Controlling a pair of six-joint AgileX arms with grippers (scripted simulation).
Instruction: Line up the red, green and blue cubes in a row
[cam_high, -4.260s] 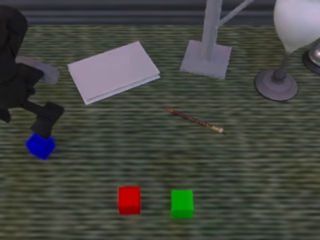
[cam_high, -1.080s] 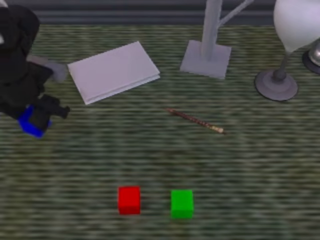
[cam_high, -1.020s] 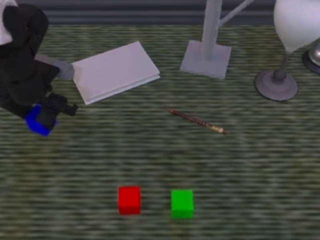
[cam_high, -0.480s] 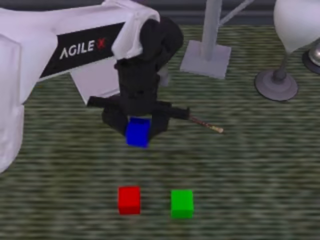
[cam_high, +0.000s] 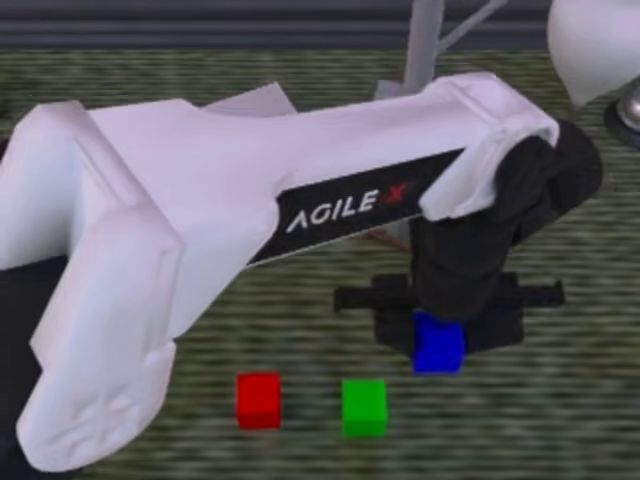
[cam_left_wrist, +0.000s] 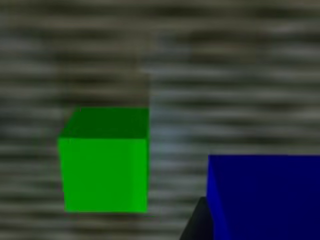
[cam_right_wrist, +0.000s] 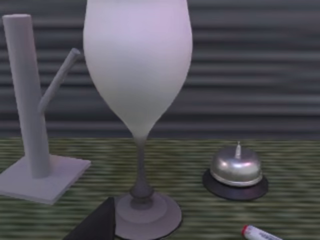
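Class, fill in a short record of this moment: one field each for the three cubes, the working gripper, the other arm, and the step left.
red cube: on the table, left of the green one
green cube: on the table, beside red, with a gap
blue cube: held in the left gripper, right of and behind green
right arm: not visible in the top view
step left: set blue down right of green
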